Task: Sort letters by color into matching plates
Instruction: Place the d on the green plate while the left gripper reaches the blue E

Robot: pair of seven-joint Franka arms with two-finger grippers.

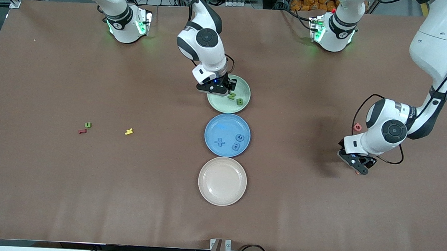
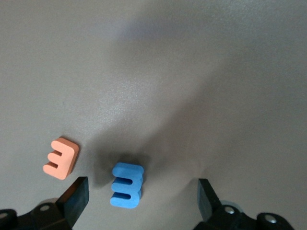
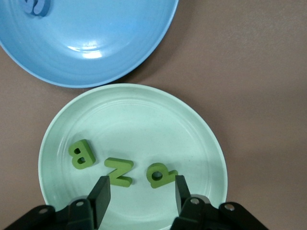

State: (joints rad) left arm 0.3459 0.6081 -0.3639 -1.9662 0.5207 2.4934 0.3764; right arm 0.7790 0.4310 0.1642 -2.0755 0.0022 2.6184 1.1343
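A: Where is the right gripper (image 3: 139, 191) hanging?

B: It is hanging low over the green plate (image 1: 219, 104). Its fingers are standing partly apart and are holding nothing. A green B (image 3: 82, 154), Z (image 3: 119, 171) and P (image 3: 159, 175) are lying in that plate.

A: And the blue plate (image 1: 212, 140)?

B: It is sitting between the green plate and the beige plate (image 1: 222, 181), with a blue X (image 1: 219, 142), G (image 1: 239, 137) and 6 (image 1: 235, 146) lying in it.

A: What is the left gripper (image 2: 139, 194) doing?

B: It is hanging wide open over a blue E (image 2: 126, 185) on the table (image 1: 52, 189), at the left arm's end. It is gripping nothing. An orange E (image 2: 61, 157) is lying just beside the blue one.

A: Any other green letters?

B: A green U (image 1: 88, 125) is lying toward the right arm's end, close beside a red piece (image 1: 82, 131) and near a yellow piece (image 1: 129, 131).
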